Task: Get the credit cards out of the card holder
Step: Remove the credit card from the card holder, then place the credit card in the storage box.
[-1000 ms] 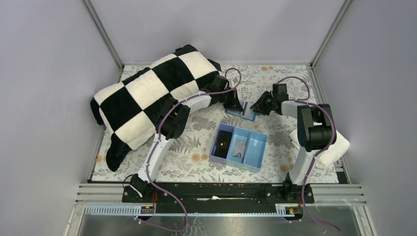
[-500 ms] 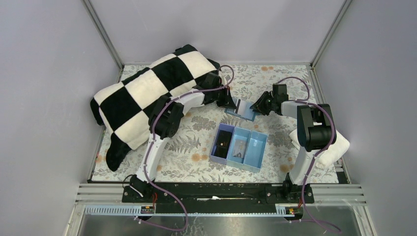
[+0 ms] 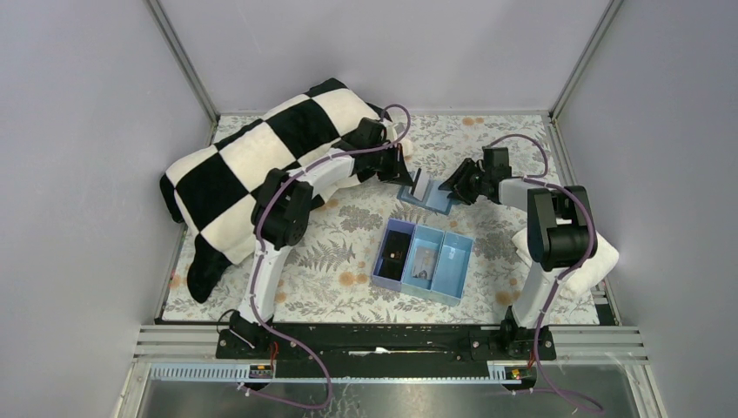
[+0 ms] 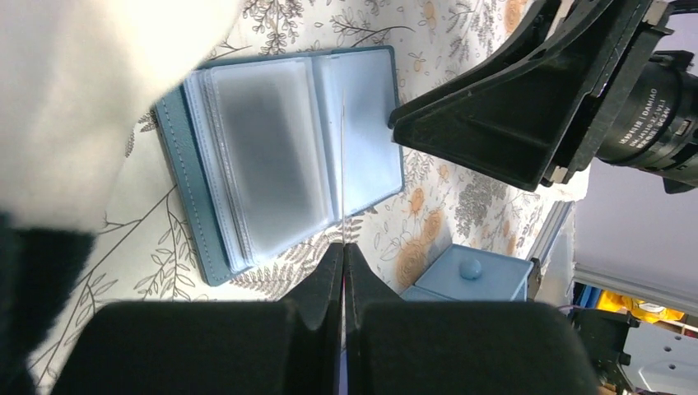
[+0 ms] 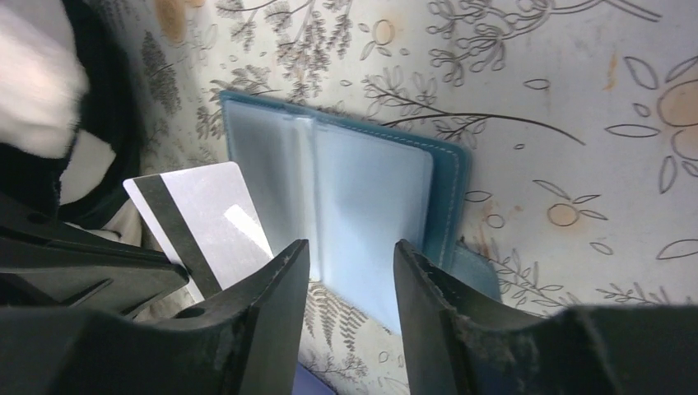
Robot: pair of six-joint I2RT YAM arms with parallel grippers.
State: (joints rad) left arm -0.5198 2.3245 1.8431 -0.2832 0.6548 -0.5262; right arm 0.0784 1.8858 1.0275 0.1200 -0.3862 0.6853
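Pinches one thin credit card (image 5: 206,218) in the closed left claw (image 4: 343,247) just beside the open card holder (image 5: 362,214) on the tabletop (image 3: 348,235), with the right claw (image 5: 350,247) spread apart over the holder; likely light, stiff, slick, best gripped by an exposed edge.

From the left wrist you get the credit card (image 4: 342,156) only edge-on, a thin line, its near end lost between the fingers of the left gripper (image 4: 342,251). A blurred blanket (image 4: 90,82) covers one corner of the card holder (image 4: 185,185). Overhead, what lies in the tray (image 3: 459,268) is too small for you to identify.
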